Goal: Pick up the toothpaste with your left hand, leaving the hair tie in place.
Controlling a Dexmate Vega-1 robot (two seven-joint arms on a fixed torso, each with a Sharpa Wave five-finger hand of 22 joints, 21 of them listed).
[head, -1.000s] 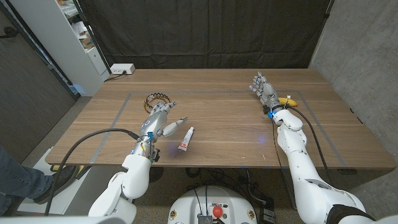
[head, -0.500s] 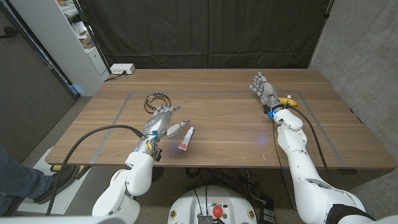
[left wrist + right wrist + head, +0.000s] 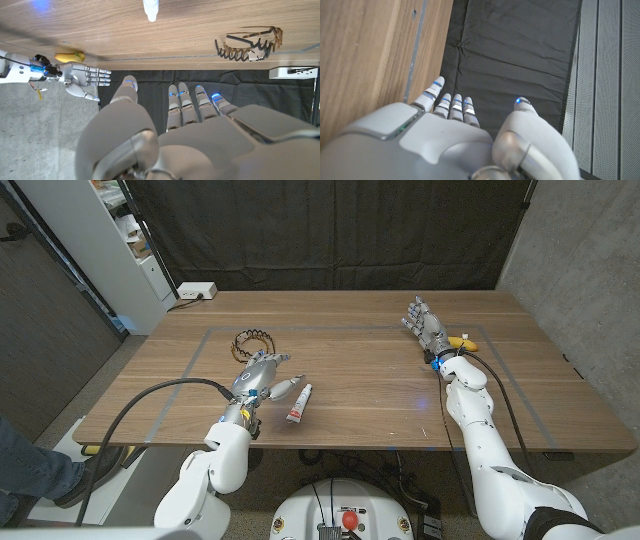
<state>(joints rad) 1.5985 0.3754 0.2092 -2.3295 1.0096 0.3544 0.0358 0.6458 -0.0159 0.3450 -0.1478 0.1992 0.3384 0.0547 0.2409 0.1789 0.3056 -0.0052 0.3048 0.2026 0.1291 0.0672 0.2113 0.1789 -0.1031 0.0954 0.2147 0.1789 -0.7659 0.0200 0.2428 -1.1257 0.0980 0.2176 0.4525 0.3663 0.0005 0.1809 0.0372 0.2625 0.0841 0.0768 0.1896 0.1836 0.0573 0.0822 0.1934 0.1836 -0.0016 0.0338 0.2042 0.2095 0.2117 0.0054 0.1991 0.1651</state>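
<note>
While our left hand (image 3: pixel 262 378) hovers with fingers spread and nothing in them, just beside the toothpaste (image 3: pixel 298 404) near the table's (image 3: pixel 380 390) front edge, we judge the grasp not yet made. We should close thumb and fingers across the tube's middle, keeping clear of the hair tie (image 3: pixel 253 340) lying farther back, towards the rear-left. Our right hand (image 3: pixel 426 325) waits open, holding nothing, near the back edge, right of centre.

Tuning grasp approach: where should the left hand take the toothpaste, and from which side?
Grip the toothpaste mid-body, across its narrow width. It lies flat, long axis roughly front-to-back, just right of the left hand, so come from its left, away from the hair tie behind.
</note>
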